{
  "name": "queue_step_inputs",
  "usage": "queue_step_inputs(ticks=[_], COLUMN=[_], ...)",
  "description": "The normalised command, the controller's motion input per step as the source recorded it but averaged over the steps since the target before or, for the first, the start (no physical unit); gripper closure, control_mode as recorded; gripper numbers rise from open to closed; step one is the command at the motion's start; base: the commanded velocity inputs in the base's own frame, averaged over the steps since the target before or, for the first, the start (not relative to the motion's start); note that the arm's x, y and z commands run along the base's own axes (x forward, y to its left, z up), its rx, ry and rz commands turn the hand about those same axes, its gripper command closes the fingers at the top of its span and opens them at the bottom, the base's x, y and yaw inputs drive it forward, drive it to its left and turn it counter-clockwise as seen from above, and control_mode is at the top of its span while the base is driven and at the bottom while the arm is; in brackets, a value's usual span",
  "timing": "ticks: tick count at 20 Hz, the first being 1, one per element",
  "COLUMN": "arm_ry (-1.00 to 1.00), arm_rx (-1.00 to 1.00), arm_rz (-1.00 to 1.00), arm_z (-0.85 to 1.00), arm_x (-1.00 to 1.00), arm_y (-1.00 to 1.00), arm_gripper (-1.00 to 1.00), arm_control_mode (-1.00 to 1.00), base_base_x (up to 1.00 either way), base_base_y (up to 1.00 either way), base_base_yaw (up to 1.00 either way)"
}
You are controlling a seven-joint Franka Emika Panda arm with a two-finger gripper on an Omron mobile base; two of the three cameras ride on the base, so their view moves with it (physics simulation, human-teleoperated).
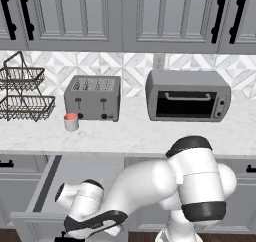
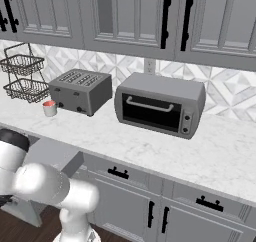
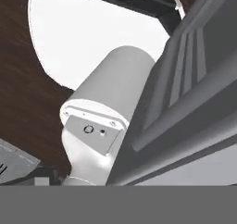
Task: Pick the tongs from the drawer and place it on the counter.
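Drawer — pulled open at 7 o'clock below the counter; toaster at 11 o'clock. Pincer's opening cannot be told.

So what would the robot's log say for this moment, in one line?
drawer: open | tongs: not visible | arm: bent low by drawer front | jaws: cannot tell | counter: toaster, cup, toaster oven

Arm folded low: elbow up at lower right of left base view, forearm running down-left, wrist bent near bottom edge. Hand cut off by the frame there, so fingers can't be read, open/closed unclear.
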Motion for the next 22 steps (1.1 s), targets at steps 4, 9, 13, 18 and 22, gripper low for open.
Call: queue_step_inputs(ticks=[4, 9, 13, 18, 22], arm_ry=[0.03, 0.00, 0.01, 0.03, 0.17], arm_rx=[-0.17, -0.01, 0.00, 0.03, 0.04], arm_rz=[0.28, 0.23, 0.05, 0.01, 0.24], arm_z=[0.12, 0.94, 1.00, 1.00, 0.52], arm_x=[-1.00, -0.63, 0.00, 0.37, 0.93], arm_y=[-0.25, 0.09, 0.40, 0.64, 0.47], arm_gripper=[-1.00, -1.00, -1.00, -1.00, -1.00], arm_control_mode=[-1.00, -1.00, -1.00, -1.00, -1.00], base_base_x=[0.00, 0.00, 0.00, 0.00, 0.00], base_base_y=[0.00, 0.00, 0.00, 0.00, 0.00], base_base_yaw=[0.00, 0.00, 0.00, 0.00, 0.00])
